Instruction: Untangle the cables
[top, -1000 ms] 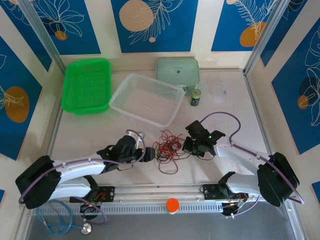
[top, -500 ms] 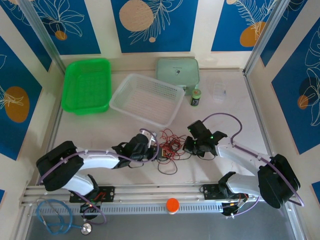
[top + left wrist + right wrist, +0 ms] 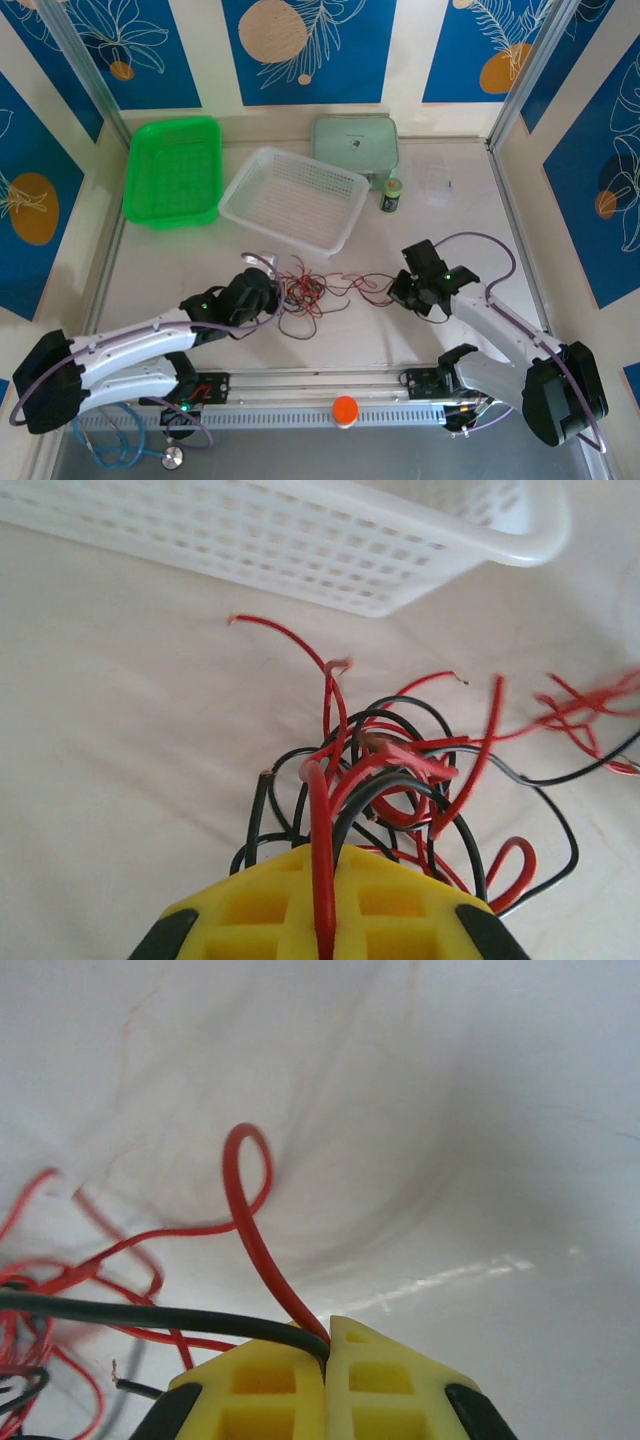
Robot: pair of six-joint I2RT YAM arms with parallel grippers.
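Lying tangled: several red cables [image 3: 318, 840], several black cables [image 3: 150, 1314].

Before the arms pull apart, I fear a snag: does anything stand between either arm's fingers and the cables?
Nothing visible does. The left fingers and right fingers are each shut directly on the cables. The white basket lies beyond the tangle, not between.

A red cable [image 3: 318, 810] vanishes into the closed seam of the left pincer [image 3: 322, 880], which the bottom edge crops. Strands at the right are blurred. The white basket [image 3: 300, 550] runs off the top. The right pincer [image 3: 326, 1350] is cropped likewise, and a black cable [image 3: 150, 1313] exits left. From above, the crossings of the cables [image 3: 300, 293] are too fine to trace.
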